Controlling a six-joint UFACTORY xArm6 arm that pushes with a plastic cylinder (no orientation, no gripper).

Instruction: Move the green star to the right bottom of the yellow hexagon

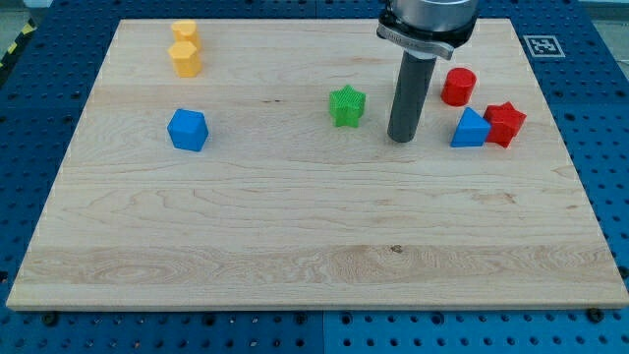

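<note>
The green star (347,105) lies on the wooden board a little above its middle. Two yellow blocks sit at the view's top left: a yellow hexagon (185,58) and a smaller yellow block (184,31) just above it, touching. My tip (400,137) is on the board to the right of the green star, a short gap apart and slightly lower. The yellow hexagon is far to the left of the star and a little higher.
A blue block (187,129) sits at the left, below the yellow ones. At the right are a red cylinder (458,87), a blue triangular block (470,129) and a red block (504,123) touching it. The board (314,246) lies on a blue perforated table.
</note>
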